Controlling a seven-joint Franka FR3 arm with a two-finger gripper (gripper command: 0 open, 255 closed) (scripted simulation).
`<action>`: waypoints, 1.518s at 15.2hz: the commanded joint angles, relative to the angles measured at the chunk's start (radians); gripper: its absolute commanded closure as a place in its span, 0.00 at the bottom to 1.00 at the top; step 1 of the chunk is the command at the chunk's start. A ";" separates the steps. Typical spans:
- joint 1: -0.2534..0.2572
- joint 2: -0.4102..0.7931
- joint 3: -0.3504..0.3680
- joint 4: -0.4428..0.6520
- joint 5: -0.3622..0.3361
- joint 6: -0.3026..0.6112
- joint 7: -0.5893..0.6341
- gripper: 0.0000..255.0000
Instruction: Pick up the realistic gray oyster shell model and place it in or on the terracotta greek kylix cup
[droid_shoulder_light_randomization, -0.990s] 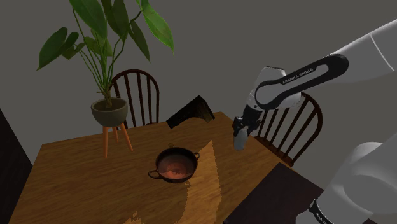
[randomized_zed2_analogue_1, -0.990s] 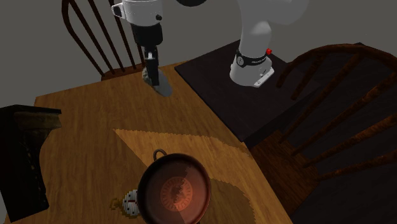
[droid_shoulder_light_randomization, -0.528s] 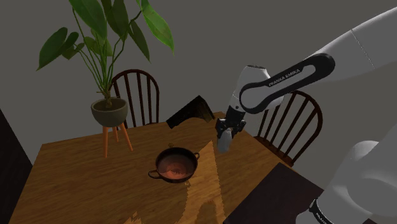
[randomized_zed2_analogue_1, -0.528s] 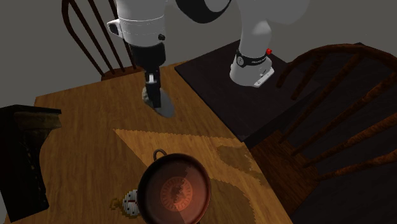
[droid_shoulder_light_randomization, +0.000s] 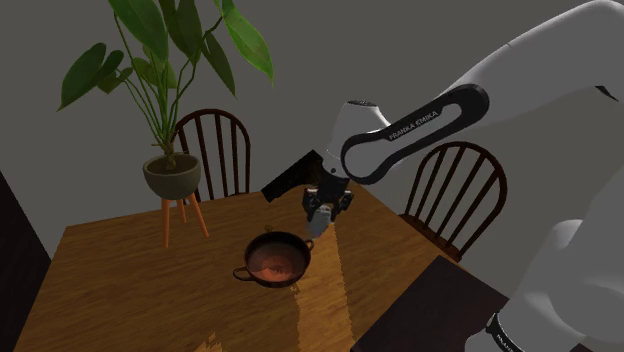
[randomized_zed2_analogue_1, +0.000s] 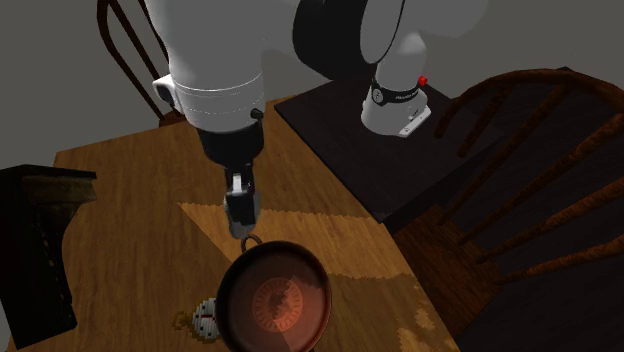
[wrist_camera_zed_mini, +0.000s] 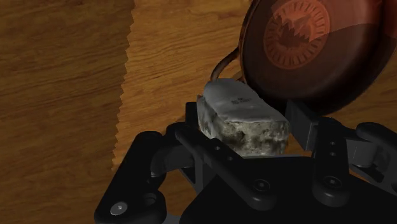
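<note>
Pressure is being applied by the black gripper (droid_shoulder_light_randomization: 328, 205) to the grey oyster shell (droid_shoulder_light_randomization: 320, 214) in the shoulder view. Both are being held above the wooden table (droid_shoulder_light_randomization: 110, 290), just past the rim of the reddish-brown kylix cup (droid_shoulder_light_randomization: 275, 258) on that view's upper right. Open tabletop is being left on the cup's left, while a potted plant (droid_shoulder_light_randomization: 172, 172) and a dark box (droid_shoulder_light_randomization: 300, 175) are being kept well apart from it near the far edge. In the second exterior view the gripper (randomized_zed2_analogue_1: 240, 208) is being pointed downward with the shell (randomized_zed2_analogue_1: 239, 226) at its tip, just over the looped handle of the cup (randomized_zed2_analogue_1: 273, 300). A small pocket watch (randomized_zed2_analogue_1: 204, 320) is being shown just beside the cup, and the table is being bordered by the dark stand (randomized_zed2_analogue_1: 340, 130) on that view's right. In the wrist view the shell (wrist_camera_zed_mini: 242, 118) is being clasped between the two fingers (wrist_camera_zed_mini: 299, 121), which are being kept narrowed to its width and touching both its sides. The cup (wrist_camera_zed_mini: 305, 44) is being shown just ahead of it, with bare wood spreading to the other side.
</note>
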 joint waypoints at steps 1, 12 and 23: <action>0.019 0.046 0.023 0.052 -0.019 -0.003 0.059 1.00; 0.103 0.268 0.067 0.283 -0.119 -0.008 0.255 1.00; 0.113 0.362 0.056 0.261 -0.146 0.106 0.269 1.00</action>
